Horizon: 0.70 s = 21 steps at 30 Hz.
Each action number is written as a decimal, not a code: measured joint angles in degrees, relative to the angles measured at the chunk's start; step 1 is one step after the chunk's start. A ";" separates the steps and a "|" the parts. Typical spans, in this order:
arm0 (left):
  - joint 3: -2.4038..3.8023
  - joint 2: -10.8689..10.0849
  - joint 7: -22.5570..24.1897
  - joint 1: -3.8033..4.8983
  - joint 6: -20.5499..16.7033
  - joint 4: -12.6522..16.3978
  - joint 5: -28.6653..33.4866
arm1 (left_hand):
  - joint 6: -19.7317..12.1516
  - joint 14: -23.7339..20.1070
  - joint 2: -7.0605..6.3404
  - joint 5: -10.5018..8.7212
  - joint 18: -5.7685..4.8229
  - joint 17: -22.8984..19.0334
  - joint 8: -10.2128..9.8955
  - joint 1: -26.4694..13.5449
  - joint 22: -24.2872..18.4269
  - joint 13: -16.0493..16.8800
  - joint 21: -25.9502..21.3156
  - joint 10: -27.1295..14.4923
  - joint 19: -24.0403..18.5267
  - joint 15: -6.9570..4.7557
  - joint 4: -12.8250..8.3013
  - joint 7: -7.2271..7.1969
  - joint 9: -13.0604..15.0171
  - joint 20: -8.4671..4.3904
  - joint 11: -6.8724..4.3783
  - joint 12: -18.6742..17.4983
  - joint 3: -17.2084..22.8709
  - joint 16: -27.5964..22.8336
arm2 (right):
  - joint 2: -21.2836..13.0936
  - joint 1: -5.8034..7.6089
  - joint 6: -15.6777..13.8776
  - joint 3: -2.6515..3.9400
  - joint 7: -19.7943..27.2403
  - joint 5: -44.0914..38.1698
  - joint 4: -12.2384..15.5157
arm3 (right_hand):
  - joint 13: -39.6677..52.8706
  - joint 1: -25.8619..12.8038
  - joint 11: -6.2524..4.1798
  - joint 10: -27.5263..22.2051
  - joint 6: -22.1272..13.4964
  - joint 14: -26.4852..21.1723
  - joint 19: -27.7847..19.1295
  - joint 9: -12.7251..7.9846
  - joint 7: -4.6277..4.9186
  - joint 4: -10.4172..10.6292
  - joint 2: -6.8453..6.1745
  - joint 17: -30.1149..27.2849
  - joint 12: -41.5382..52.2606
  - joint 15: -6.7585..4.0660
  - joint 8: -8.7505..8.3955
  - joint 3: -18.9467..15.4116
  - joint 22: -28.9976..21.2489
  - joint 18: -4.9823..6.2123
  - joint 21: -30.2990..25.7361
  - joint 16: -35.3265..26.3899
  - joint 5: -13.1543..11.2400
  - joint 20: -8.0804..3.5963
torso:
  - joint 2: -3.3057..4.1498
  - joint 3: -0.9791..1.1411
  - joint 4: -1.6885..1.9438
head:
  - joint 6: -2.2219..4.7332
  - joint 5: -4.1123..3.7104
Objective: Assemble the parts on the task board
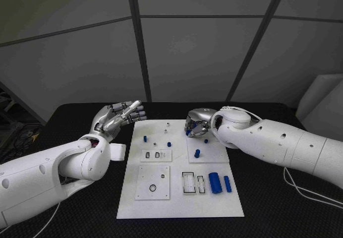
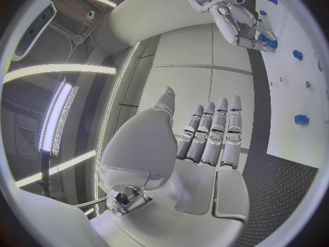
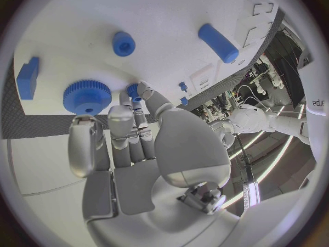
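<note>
Right hand (image 1: 197, 124) is down over the far-right part of the task board (image 1: 214, 208), fingers curled toward the surface. In the right wrist view its fingertips (image 3: 134, 96) sit right at a small blue peg (image 3: 132, 90), w/ a blue gear (image 3: 87, 96) just beside them and a blue block (image 3: 27, 77) near the board's edge. Whether the peg is actually pinched or only touched, I can't tell from these views.

Left hand (image 1: 118, 116) is up off the board at its far-left corner, palm open, fingers straight and holding nothing (left wrist view confirms, fingers (image 2: 213, 132) extended side by side).

Rest of the parts: a blue cylinder (image 1: 213, 182) and a slimmer blue bar (image 1: 227, 184) lie on the near-right of the board, next to the rectangular slots (image 1: 188, 182). A short blue peg (image 1: 197, 153) stands mid-board.

Risks from here, as I read it:
- Peg is tiny vs. those fingers, so a shallow pinch could let it tip or roll off toward the board edge.
- Gear is so close that a curled finger may nudge it when the hand lifts or shifts.
- Fingers block sight of the contact itself, so misalignment w/ any hole would be hard to catch.
- Left hand is idle and not steadying the board; a hard push could slide it on the black table (image 1: 286, 218).
</note>
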 measured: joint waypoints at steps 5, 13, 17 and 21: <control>0.00 -0.15 -0.06 0.01 0.01 0.04 -0.02 | 0.00 0.00 0.00 0.00 0.00 0.00 0.00 0.00 0.00 0.00 0.00 0.00 0.00 0.00 0.00 0.00 0.00 0.00 0.00 0.00 0.00 0.00 | 0.06 0.02 -0.41 0.01 -0.03 -0.35 0.01 | 0.17 0.38 -0.35 1.08 1.47 0.00 0.50 0.17 -0.43 0.09 0.36 0.37 -0.30 0.00 0.37 2.56 0.00 0.01 0.74 0.78 -0.36 -0.13 | 0.07 -0.01 0.03 | -0.29 -0.01; 0.01 -0.33 -0.16 0.03 0.05 -0.04 -0.04 | 0.00 0.00 0.00 0.00 0.00 0.00 -0.23 0.00 0.00 0.00 0.00 0.00 0.00 0.00 -0.16 0.00 0.00 0.00 0.00 0.00 -0.16 0.00 | -1.09 -0.11 -4.16 -0.07 0.63 -0.23 2.02 | 0.51 0.63 0.05 1.49 2.48 -0.01 1.20 0.83 -0.77 0.25 0.12 0.93 -0.18 -0.43 0.46 4.23 -0.01 0.01 1.22 1.62 -0.33 -0.22 | 0.09 -0.02 0.03 | -0.01 0.20; 0.02 -0.40 -0.21 0.06 0.07 -0.14 -0.05 | 0.00 0.00 0.00 0.00 0.00 0.00 -0.23 0.00 0.00 0.00 0.00 0.00 0.00 0.00 -0.16 0.00 0.00 0.00 0.00 0.00 -0.16 0.00 | -0.88 0.03 -6.59 -0.06 0.79 0.14 2.35 | 0.67 0.63 0.05 1.49 2.69 -0.01 1.20 0.84 -0.99 0.29 0.12 0.94 -0.18 -0.43 0.45 4.41 -0.01 0.01 1.44 1.62 -0.09 -0.23 | 0.13 -0.05 0.02 | 0.31 0.28; 0.02 -0.38 -0.27 0.10 0.12 -0.22 -0.06 | 0.00 0.00 0.00 0.00 0.01 0.01 -0.23 0.00 0.00 0.00 0.00 0.00 0.00 0.00 -0.16 0.00 0.00 0.00 0.00 0.00 -0.16 0.00 | 1.07 0.57 -9.07 -0.01 0.80 0.54 0.83 | 0.67 0.33 0.05 1.49 2.69 -0.01 1.20 0.84 -0.99 0.30 -0.16 0.93 -0.18 -0.43 0.45 4.41 -0.01 0.01 1.44 1.85 -0.09 -0.22 | 0.25 -0.09 0.03 | 0.61 0.23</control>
